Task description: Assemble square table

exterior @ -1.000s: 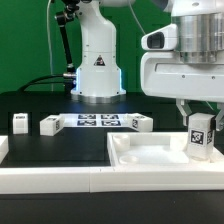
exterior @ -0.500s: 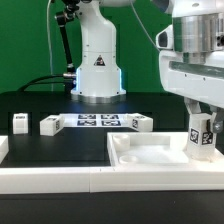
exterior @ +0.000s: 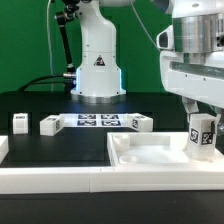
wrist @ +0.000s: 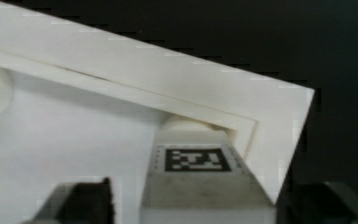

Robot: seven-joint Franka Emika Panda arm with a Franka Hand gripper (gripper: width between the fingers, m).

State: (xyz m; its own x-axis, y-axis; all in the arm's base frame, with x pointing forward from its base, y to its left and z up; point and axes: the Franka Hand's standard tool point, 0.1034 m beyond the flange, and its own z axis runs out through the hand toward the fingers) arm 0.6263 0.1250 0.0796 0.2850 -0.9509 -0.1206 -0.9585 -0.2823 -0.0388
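- Gripper (exterior: 202, 122) hangs at the exterior view's right, over the slab's near right corner, fingers pointing down.
- Jaws narrowed to approx. the leg's width and clamped on the held leg (exterior: 202, 140), 1 finger on each side.
- Held leg stands about upright w/ its tag facing the camera. Its lower end is inside the slab's raised rim at that corner. Can't tell if it's seated.
- Wrist view: held leg (wrist: 197, 165) tag-up right in the angle of the rim (wrist: 176, 100), w/ dark fingers (wrist: 78, 200) on both sides.
- Slab (exterior: 150, 155) lies flat, near right on the black table (exterior: 60, 150), rim up, touching the long white rail (exterior: 50, 182) along the near edge.
- Far side of the table: left loose leg (exterior: 20, 122) and 2nd loose leg (exterior: 49, 124) near each other at the left.
- 3rd loose leg (exterior: 138, 122) just right of the marker board (exterior: 97, 121).
- Robot base (exterior: 97, 70) stands behind the marker board, centre far.
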